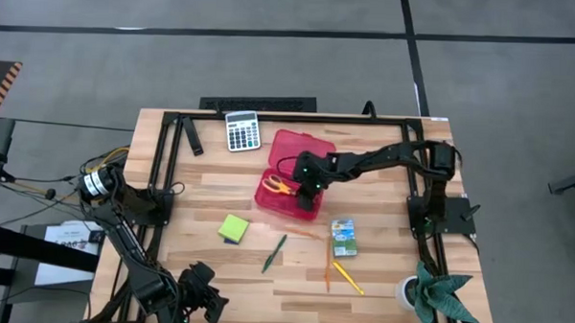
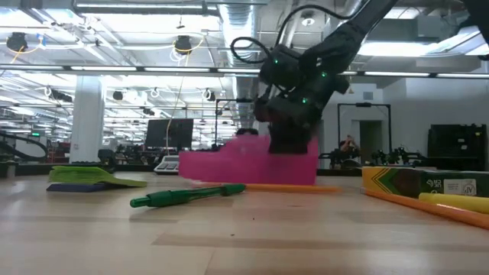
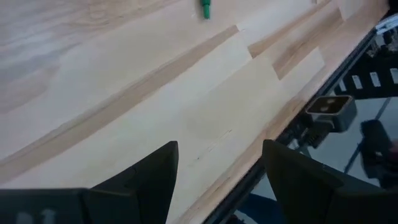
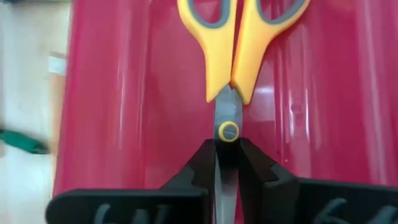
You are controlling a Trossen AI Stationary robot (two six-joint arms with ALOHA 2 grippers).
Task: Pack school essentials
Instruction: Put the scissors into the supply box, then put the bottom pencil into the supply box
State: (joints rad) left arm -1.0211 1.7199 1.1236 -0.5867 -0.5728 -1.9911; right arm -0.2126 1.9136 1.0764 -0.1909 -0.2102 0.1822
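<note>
The yellow-handled scissors (image 4: 231, 56) lie over the open red translucent case (image 1: 312, 148), handles toward the table's left. My right gripper (image 4: 228, 171) is shut on them, down inside the case (image 2: 229, 164). On the bare table lie the lime-green sticky-note pad (image 1: 233, 228), the dark green pen (image 1: 274, 253), the green-blue carton (image 1: 343, 236) and the orange and yellow pencils (image 1: 346, 277). My left gripper (image 3: 221, 168) is open, low over the wood by the table's near-left edge, and touches nothing. My right gripper pinches the scissors' closed blades (image 4: 227, 152) between its two fingers, just behind the pivot screw. The fingers run along the blades, coming from the table's right and slanting down into the case. Whether the handles rest on the case floor I cannot tell.
A grey-white calculator (image 1: 242, 131) sits near the far edge, left of the case. A green leafy thing and a white cup (image 1: 427, 293) stand at the near-right corner. Black frame rails (image 1: 163, 148) border the table. Bare wood lies between the pad and the near edge.
</note>
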